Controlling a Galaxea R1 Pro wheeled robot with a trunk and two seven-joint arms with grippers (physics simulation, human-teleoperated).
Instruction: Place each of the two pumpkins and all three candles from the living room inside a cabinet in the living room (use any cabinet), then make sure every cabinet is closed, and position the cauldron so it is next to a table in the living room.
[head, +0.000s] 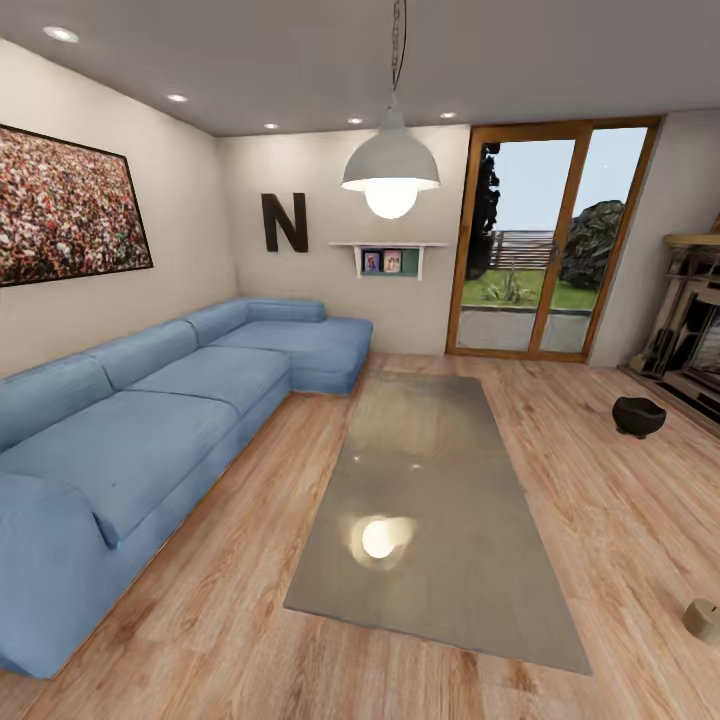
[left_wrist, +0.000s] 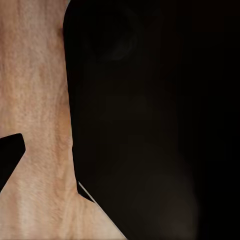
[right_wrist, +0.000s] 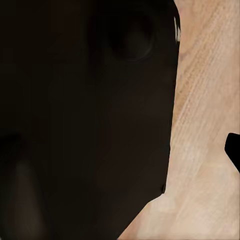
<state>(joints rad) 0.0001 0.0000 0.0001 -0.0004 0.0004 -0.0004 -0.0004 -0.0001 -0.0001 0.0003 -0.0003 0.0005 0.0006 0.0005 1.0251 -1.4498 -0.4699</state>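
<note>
The cauldron, a small black pot, stands on the wood floor at the right, near the fireplace and apart from the table. The table, long and low with a glossy grey top, fills the middle of the living room. A short beige cylinder, possibly a candle, sits on the floor at the lower right edge. The pumpkins and the cabinet are out of view. In each wrist view a dark robot part hangs over the wood floor, with one black fingertip at the frame's edge.
A blue corner sofa runs along the left wall. Glass patio doors stand at the back right and a brick fireplace at the far right. A pendant lamp hangs over the table. Open floor lies either side of the table.
</note>
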